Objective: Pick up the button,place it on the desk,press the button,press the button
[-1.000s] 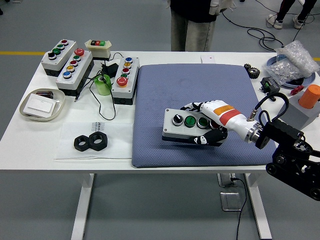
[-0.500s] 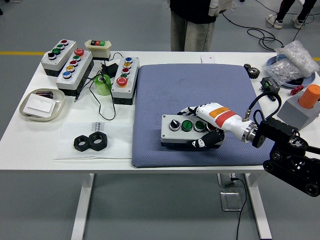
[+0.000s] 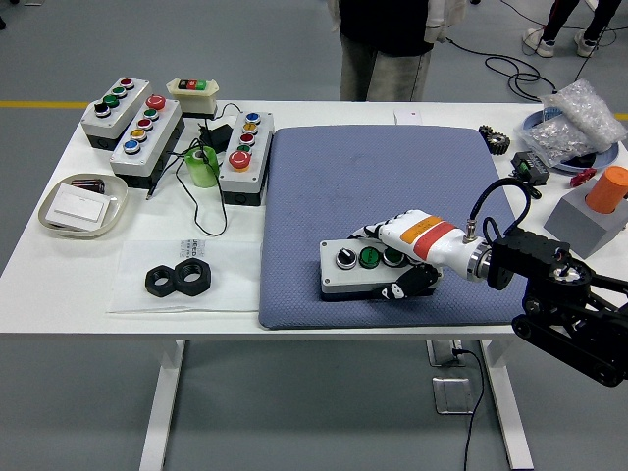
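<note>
Sitting lower and nearer than a second ago, the button box (image 3: 361, 267) now looks flat on the blue mat (image 3: 324, 177), close to the mat's near edge and a little left of its middle. Half a second back it seemed tipped slightly, its near side raised; now its grey top faces straight up, showing a black knob and two green buttons, with the rest of the row hidden under the hand. The right hand (image 3: 407, 253) has come down with it and still wraps the box's right end, fingers (image 3: 378, 232) curled over the far side and the thumb (image 3: 400, 288) tucked against the near wall, so it is closed around the box, not spread.

My reading is that the placing step is about finished: the box appears to rest on the mat, and what remains is to let go and do the two presses.

To the far left, three other button boxes (image 3: 245, 147) stand on the white table (image 3: 59, 285), with a green tape roll (image 3: 204, 167) beside them. A person (image 3: 388, 44) stands at the far side, hands not at the table. The left arm is out of view.
</note>
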Available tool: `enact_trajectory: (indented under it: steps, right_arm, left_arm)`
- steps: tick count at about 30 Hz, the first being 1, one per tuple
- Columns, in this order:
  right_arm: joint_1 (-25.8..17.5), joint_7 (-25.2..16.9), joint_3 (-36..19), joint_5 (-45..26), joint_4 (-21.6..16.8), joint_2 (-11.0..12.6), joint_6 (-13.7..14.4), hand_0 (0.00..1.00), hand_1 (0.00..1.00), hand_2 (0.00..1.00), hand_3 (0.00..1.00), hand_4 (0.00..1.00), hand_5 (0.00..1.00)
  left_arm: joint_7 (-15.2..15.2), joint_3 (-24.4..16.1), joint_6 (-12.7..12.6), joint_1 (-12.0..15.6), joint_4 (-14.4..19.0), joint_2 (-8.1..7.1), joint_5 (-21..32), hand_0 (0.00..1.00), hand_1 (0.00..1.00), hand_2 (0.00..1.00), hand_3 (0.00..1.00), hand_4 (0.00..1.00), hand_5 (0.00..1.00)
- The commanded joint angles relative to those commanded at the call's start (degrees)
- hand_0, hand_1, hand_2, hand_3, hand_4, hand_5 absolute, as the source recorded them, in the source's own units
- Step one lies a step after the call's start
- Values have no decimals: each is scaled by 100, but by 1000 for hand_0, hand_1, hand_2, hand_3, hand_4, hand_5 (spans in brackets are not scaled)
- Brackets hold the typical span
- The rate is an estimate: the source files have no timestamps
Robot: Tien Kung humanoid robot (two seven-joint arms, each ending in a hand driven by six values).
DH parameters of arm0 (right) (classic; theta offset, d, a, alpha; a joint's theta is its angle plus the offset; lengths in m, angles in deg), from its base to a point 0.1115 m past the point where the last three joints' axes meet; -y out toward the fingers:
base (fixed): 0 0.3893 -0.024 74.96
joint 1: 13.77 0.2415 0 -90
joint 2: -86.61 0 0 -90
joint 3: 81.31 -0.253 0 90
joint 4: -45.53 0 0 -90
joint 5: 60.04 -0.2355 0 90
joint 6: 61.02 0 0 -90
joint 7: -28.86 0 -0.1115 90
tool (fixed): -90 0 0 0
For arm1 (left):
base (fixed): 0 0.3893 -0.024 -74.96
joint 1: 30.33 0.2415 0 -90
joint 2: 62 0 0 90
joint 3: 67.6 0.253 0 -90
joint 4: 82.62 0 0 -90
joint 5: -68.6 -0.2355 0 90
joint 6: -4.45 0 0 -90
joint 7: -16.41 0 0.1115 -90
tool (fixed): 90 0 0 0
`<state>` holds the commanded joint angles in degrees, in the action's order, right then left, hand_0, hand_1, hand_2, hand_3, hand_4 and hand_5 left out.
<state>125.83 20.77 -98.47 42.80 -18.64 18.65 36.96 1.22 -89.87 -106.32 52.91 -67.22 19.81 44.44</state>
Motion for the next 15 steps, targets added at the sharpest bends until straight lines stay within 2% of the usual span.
enact_trajectory:
  steps: [5, 6, 15]
  right_arm:
    - [-6, 56, -61, 5, -27, 18, -86, 921, 826, 930, 998, 876, 105]
    - [-9, 64, -72, 4, -32, 20, -96, 972, 874, 994, 998, 910, 114]
    - [-133, 237, -472, -108, -457, 166, -280, 998, 911, 998, 998, 934, 141]
  left_arm:
    - [4, 5, -1, -1, 1, -2, 7, 738, 775, 846, 760, 528, 998]
    - [4, 5, -1, -1, 1, -3, 7, 738, 775, 846, 761, 528, 998]
    - [11, 7, 3, 7, -5, -2, 19, 738, 775, 846, 760, 528, 998]
